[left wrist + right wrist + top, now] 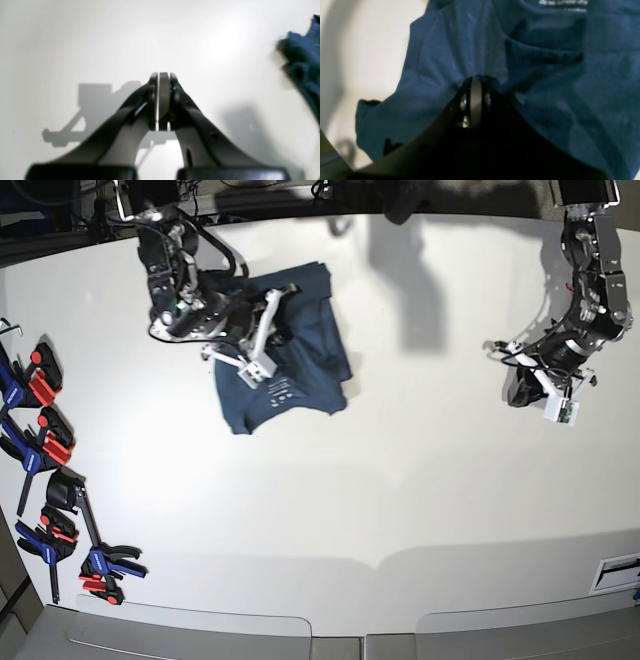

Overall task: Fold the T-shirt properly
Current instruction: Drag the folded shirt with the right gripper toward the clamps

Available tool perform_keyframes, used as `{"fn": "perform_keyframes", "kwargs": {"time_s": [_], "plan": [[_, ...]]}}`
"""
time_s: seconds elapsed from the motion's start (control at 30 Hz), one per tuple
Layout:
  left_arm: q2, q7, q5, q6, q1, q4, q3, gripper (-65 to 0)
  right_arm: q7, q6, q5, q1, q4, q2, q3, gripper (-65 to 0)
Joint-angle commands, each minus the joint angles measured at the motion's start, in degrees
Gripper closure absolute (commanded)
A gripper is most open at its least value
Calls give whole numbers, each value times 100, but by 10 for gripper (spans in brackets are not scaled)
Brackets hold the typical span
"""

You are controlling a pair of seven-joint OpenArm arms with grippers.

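A dark navy-teal T-shirt (285,355) lies folded at about eleven o'clock on the white table (400,500), a fairly neat rectangle with its white neck label (280,392) showing near the lower edge. The right gripper (258,340) sits directly on the cloth, its jaws closed; in the right wrist view the fabric puckers around the tip, which suggests a pinch of cloth, though the pinch itself is hidden. The left gripper (535,385), also closed and holding nothing, hovers over bare table at about two o'clock, well apart from the garment, which lies toward nine o'clock from it; only a scrap of cloth shows at the edge of its wrist view. The right arm is plainly the nearer. The shirt's long axis runs roughly from twelve o'clock down to six o'clock, collar end toward six. Judging by the packet, the folding looks about done and the cloth needs no spreading.
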State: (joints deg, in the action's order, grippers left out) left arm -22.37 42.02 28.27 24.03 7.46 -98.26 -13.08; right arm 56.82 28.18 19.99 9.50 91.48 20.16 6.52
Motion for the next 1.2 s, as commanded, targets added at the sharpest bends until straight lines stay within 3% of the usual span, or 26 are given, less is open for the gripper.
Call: {"fn": "perform_keyframes", "kwargs": {"time_s": [0.0, 0.13, 0.27, 0.53, 0.93, 1.17], "plan": [[-68, -131, 76, 15, -66, -109, -39, 0, 564, -153, -588, 116, -20, 201, -243, 0], [-66, -131, 76, 15, -66, -109, -39, 0, 564, 190, -546, 319, -9, 382, -1075, 0], [-66, -131, 76, 15, -66, -111, -39, 0, 669, 474, 52, 535, -9, 671, -1683, 0], [-66, -136, 79, 15, -66, -111, -39, 0, 660, 590, 774, 651, -9, 1047, -2317, 0], [-68, 11, 76, 15, -79, -573, -39, 0, 782, 595, 1939, -83, 931, 1126, -3206, 0], [-66, 339, 66, 13, 581, -1687, -50, 0, 1182, 754, 2616, 225, 1799, 1108, -3954, 0]]}}
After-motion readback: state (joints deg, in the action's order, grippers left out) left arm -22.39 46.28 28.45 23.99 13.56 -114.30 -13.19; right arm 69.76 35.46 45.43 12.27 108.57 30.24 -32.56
